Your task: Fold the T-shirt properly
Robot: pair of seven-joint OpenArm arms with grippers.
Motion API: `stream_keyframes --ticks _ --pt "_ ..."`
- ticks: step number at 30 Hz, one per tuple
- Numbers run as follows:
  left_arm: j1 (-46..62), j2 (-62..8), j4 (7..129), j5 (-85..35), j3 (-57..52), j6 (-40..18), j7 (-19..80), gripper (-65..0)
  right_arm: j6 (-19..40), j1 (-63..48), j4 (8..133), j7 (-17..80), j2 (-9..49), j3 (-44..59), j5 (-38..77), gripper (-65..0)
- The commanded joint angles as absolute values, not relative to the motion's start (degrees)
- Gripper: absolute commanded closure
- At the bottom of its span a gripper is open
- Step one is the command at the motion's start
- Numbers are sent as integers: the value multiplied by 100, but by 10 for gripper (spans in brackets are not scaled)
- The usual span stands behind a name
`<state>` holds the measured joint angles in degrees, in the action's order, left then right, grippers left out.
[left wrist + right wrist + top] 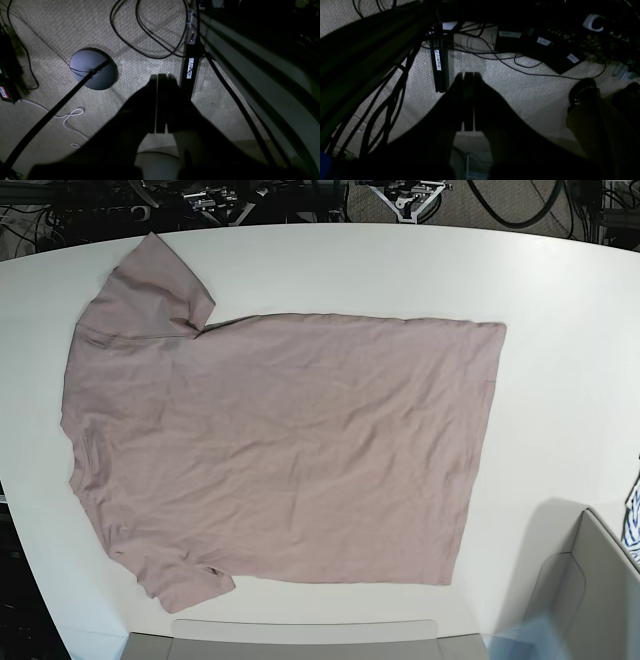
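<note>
One T-shirt (280, 450), dusty pink, spread flat and wrinkly on the white table (560, 300), collar end toward the base view's left, hem toward its right, both short sleeves sticking out. Nowhere near either set of fingers: both grippers at the base view's top edge, beyond the table, no shirt in either wrist view. Grey bin (590, 600) at the table's lower right corner, inside hidden from here, just a scrap of blue-and-white cloth (633, 520) at the frame edge beside it. Left gripper (160, 76) pressed fully together, holding nothing, hanging over beige carpet (62, 30) with one round black stand base (93, 68) off to its left and looped black cables (150, 32) beyond the tips. Right gripper (468, 74) same deal, clamped closed on nothing, one labelled black post (439, 67) just left of its tips.
</note>
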<state>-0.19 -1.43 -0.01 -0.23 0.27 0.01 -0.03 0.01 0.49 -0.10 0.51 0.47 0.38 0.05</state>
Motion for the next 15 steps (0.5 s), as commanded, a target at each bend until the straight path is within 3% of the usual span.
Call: stream_keyframes --ticks 1,15 --pt "-13 -171 0 -22 13 22 -40 -3 40 48 0 31 66 48 31 -2" --pt "4 -180 0 -22 13 22 -40 -3 40 4 0 22 145 48 31 -2"
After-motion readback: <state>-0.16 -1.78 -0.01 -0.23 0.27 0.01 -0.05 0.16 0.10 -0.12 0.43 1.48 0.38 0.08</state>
